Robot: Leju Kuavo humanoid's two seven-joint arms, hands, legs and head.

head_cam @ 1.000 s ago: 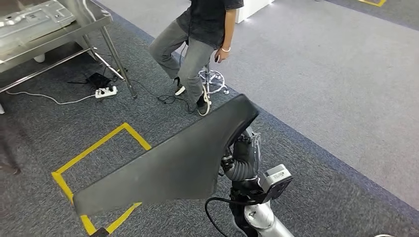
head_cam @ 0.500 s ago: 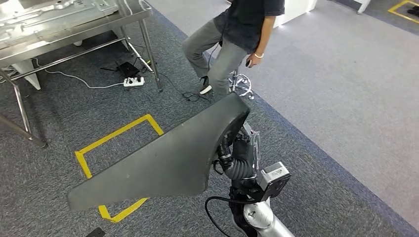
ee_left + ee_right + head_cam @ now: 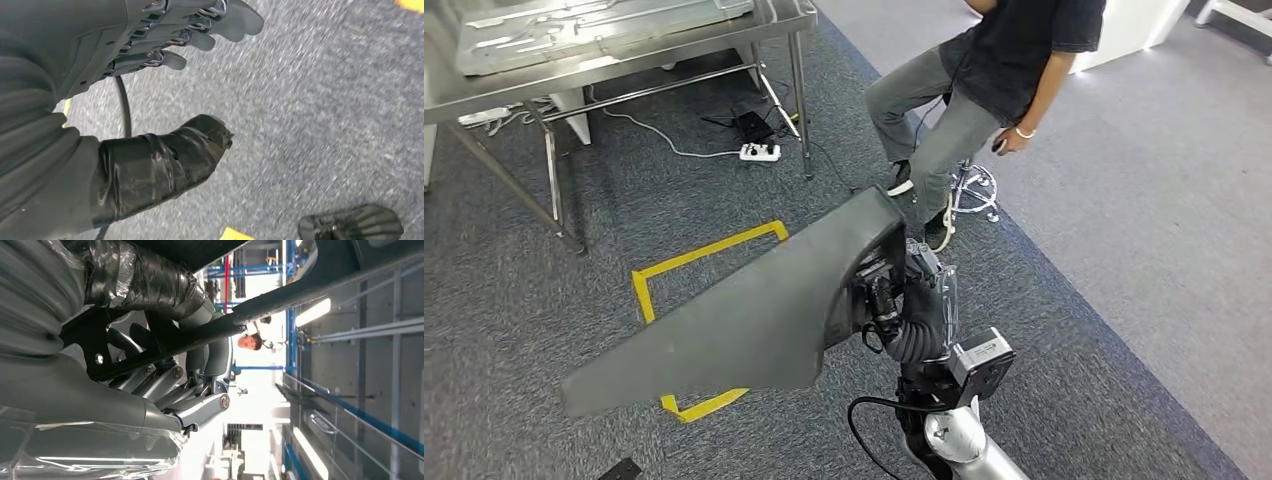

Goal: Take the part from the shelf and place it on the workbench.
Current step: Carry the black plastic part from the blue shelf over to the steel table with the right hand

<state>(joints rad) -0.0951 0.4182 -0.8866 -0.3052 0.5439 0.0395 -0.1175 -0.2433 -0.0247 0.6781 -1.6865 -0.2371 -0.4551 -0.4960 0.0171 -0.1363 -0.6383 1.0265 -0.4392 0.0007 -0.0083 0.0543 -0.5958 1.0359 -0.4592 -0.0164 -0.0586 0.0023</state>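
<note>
Part: dark grey moulded panel (image 3: 744, 325), long and tapering, carried above the carpet in front of the robot; wide rounded end at the right hand, narrow tip pointing out to the robot's left.
Right hand (image 3: 894, 300): fingers closed around the panel's edge at the wide end; in the right wrist view the fingers (image 3: 200, 360) wrap a dark rim (image 3: 280, 295) of the part. The grip looks firm.
Left hand (image 3: 165, 45): hangs over the carpet, fingers extended and apart from the taped thumb (image 3: 165, 160), holding nothing.
Workbench: steel table (image 3: 624, 50) ahead and to the left, well apart from the part; a metal pressing (image 3: 574, 25) lies on its top.
Floor marking: yellow tape square (image 3: 694, 300) on the carpet, partly hidden beneath the panel.
Person: seated on a stool (image 3: 974, 185) beside the bench, near the route.
Step in hand: transport, judged from the part being held clear of any shelf and the bench not yet reached.
Next move: approach the bench squarely, keep the long tip clear of the table legs and the person, then lower the panel onto free surface before releasing.
</note>
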